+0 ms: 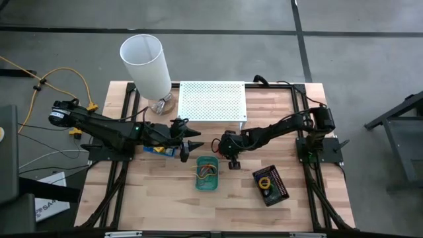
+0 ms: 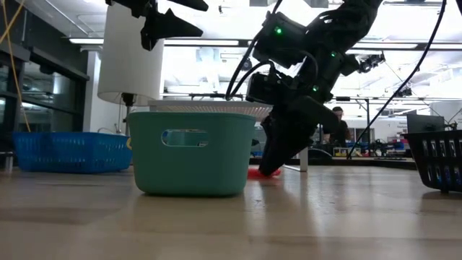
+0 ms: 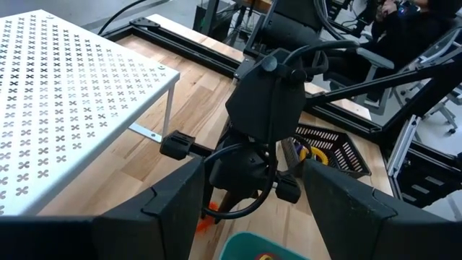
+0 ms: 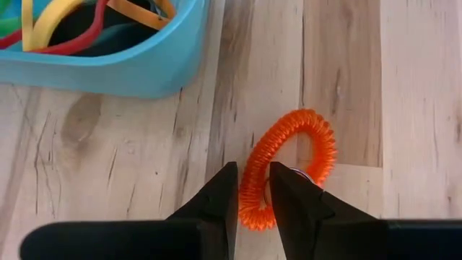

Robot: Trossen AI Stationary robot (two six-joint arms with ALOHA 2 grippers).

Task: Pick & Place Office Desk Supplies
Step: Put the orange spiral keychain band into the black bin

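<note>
No brand, label or writing is legible on any item; a white paper off the table's left edge carries dark print too small to read. Right gripper [image 4: 251,198] is down at the wooden table [image 1: 165,198] near its middle, fingers part open around one side of an orange coiled ring [image 4: 289,170] that lies flat on the wood just beside the green tray [image 1: 207,173]. In the right wrist view the lower arc of the coil is hidden behind the fingertips, and a small metal piece shows at the coil's inner edge, hard to make out. In the low view the ring appears only as a red-orange sliver under the gripper, mostly hidden by it. The green tray holds loose red, yellow and orange bands [image 4: 65,25], partly cut off by the frame edge and tangled, so their number cannot be told. Left gripper [image 1: 187,142] hangs above the table toward the left of centre, fingers spread wide and holding nothing; beneath it sits a blue tray [image 1: 158,150], largely covered by the arm, contents unclear. A black tray [image 1: 270,186] lies toward the right front of the table, with a yellow-and-dark item inside, detail too small. White perforated shelf [image 1: 212,101] and white cylindrical lamp [image 1: 146,63] stand along the back edge.
</note>
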